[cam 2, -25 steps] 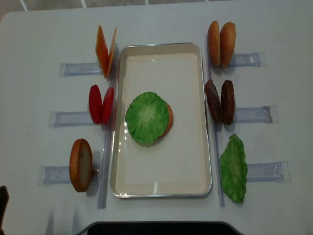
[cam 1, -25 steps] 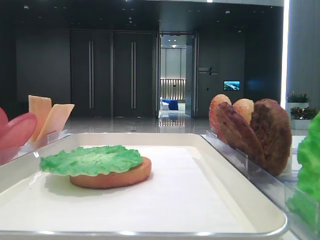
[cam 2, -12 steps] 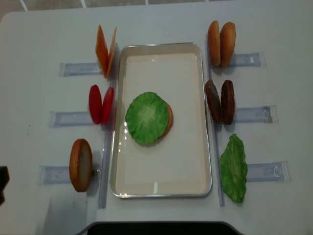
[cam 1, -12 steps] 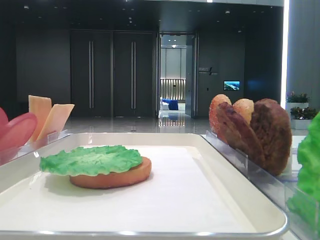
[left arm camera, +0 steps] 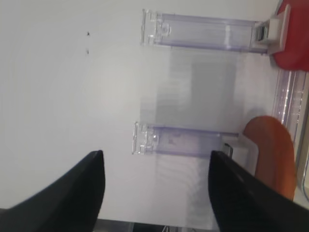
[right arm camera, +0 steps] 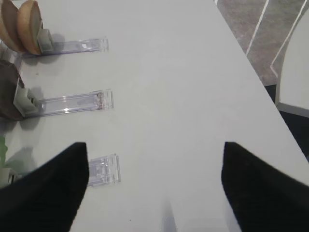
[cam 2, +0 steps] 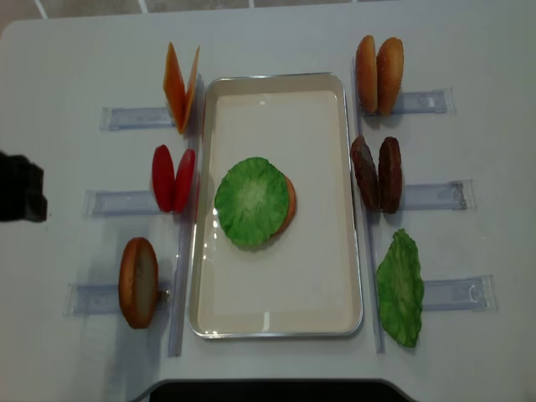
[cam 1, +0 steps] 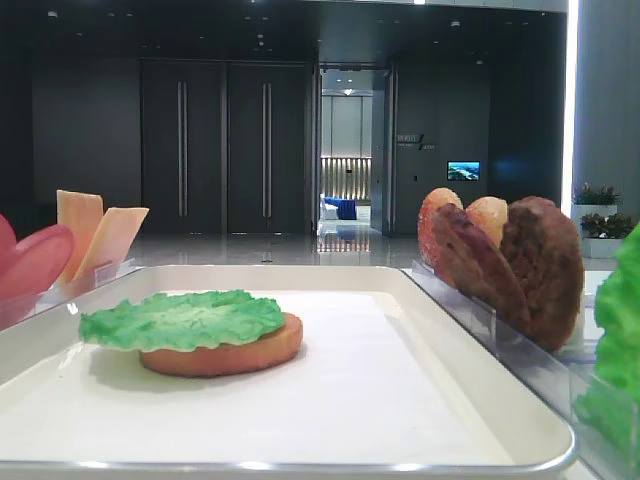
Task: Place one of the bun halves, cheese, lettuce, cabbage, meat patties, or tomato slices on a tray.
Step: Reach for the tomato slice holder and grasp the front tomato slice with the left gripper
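White table: tray holds lettuce-topped bun; both fingers spread, empty.

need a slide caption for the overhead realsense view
Lettuce on a bun half in the tray; left end effector entering.

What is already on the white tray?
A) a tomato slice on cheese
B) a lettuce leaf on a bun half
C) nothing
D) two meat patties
B: in the overhead view a lettuce leaf lies on a bun half on the tray.
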Motion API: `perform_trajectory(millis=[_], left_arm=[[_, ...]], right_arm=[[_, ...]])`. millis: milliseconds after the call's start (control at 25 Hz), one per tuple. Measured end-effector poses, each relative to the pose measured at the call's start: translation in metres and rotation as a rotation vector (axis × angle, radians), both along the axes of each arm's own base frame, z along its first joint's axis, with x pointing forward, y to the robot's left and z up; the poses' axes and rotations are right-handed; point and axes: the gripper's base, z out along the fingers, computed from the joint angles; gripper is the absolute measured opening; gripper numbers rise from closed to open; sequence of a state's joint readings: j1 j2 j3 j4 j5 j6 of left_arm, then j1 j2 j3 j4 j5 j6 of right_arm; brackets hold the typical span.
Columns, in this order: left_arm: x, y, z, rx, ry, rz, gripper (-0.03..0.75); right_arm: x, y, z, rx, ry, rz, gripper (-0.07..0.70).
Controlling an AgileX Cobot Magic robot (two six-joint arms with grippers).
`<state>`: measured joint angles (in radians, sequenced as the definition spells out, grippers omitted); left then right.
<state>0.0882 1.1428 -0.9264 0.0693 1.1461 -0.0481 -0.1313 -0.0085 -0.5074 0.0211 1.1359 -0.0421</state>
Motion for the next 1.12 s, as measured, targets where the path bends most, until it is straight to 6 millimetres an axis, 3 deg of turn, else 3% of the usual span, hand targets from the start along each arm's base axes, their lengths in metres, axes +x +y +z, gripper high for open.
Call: perform_trajectory(millis=[200,520,600,960,1120], left_arm=[[0.055,0.002,0.001,-0.037,0.014,0.000,0.506],[0.098,-0.003,0.004,-0.087,-0.014,-0.023,0.506],[0.103,-0.014,0.004,-0.094,-0.024,-0.033,0.506],[0.106,-0.103,-0.011,-0.119,-0.006,-0.091,0.506],[0.103,-0.128,-0.016,-0.135,-0.011,-0.076,0.506]], right_arm=[[0.000,0.000,0.000,0.000,0.000,0.000,0.538],[0.000,0.000,0.000,0.000,0.000,0.000,0.538],[0.000,0.000,0.000,0.000,0.000,0.000,0.538],[0.000,0.000,0.000,0.000,0.000,0.000,0.538],[0.000,0.000,0.000,0.000,0.000,0.000,0.538]])
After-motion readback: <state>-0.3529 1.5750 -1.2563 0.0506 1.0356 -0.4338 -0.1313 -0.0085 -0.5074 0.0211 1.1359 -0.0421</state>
